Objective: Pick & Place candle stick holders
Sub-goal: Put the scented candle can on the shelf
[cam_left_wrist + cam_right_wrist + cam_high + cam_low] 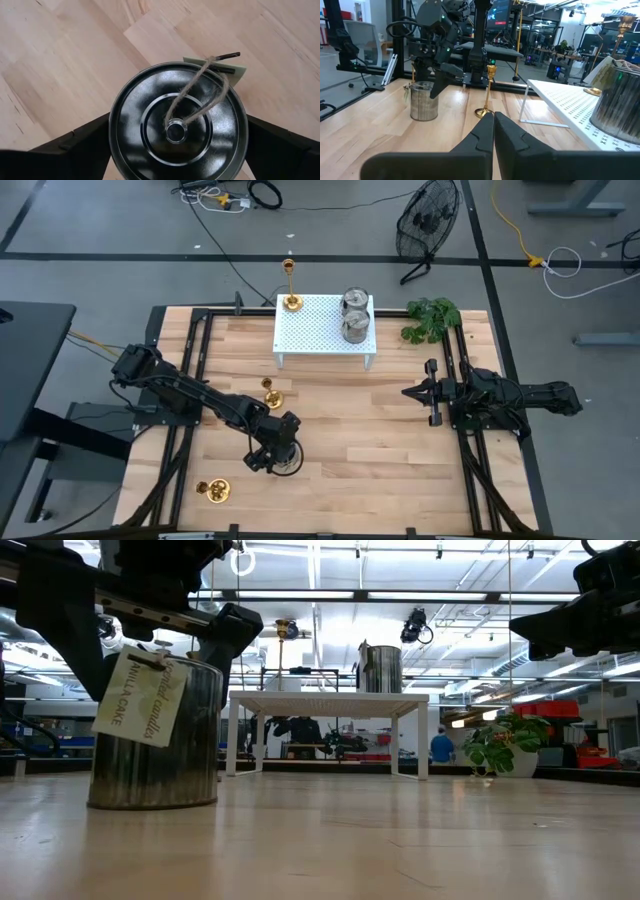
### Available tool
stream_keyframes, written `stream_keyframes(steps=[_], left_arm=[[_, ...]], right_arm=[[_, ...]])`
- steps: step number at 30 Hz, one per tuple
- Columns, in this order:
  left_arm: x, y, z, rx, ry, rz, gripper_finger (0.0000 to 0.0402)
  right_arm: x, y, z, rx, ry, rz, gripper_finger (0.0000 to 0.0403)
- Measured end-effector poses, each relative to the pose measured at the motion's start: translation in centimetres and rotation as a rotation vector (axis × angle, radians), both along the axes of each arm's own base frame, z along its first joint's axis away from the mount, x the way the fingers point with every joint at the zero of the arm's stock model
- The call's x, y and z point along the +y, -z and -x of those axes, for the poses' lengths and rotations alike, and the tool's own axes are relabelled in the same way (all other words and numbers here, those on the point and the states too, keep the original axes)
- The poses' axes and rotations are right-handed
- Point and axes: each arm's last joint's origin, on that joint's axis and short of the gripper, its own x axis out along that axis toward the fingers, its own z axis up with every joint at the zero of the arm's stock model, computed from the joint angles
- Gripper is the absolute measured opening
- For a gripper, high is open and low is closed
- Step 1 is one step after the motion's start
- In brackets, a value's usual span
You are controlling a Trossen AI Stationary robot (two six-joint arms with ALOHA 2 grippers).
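Observation:
A squat silver can holder (pixel 287 457) with a twine-tied paper tag stands on its base on the table; it also shows in the low view (pixel 160 755) and in the right wrist view (pixel 423 101). My left gripper (pixel 177 145) is around it from above. Two silver cans (pixel 355 315) and one gold holder (pixel 291 302) stand on the white perforated rack (pixel 320 335). One gold holder (pixel 272 396) stands on the table, and another (pixel 214 490) stands near the near left corner. My right gripper (pixel 412 393) is shut and empty at the table's right. My left gripper has the silver can between its two fingers (pixel 85 145), one on each side of the round wall just under the lid's rim (pixel 114 131). The fingers come from above, pointing down. The can stands upright with its base on the table (pixel 150 802).
A green leafy plant (pixel 432 318) sits at the far right beside the rack. Bare wood lies between the two arms and in front of the rack (pixel 360 430). Black rails (pixel 470 460) run along the table's left and right sides.

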Motion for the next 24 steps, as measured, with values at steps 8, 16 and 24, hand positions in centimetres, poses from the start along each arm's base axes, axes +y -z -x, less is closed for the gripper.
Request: stream_keyframes(steps=[8,16,24], left_arm=[[0.0,-0.1,0.0,0.013,-0.029,0.015,0.038],[0.2,-1.9,-0.9,0.001,-0.057,0.03,0.0379],[0.9,-5.5,-2.2,-0.034,-0.101,0.048,0.0379]], right_arm=[[0.0,0.0,0.0,0.0,0.0,0.0,0.0017],[0.0,0.0,0.0,0.0,0.0,0.0,0.0017],[0.0,0.0,0.0,0.0,0.0,0.0,0.0017]])
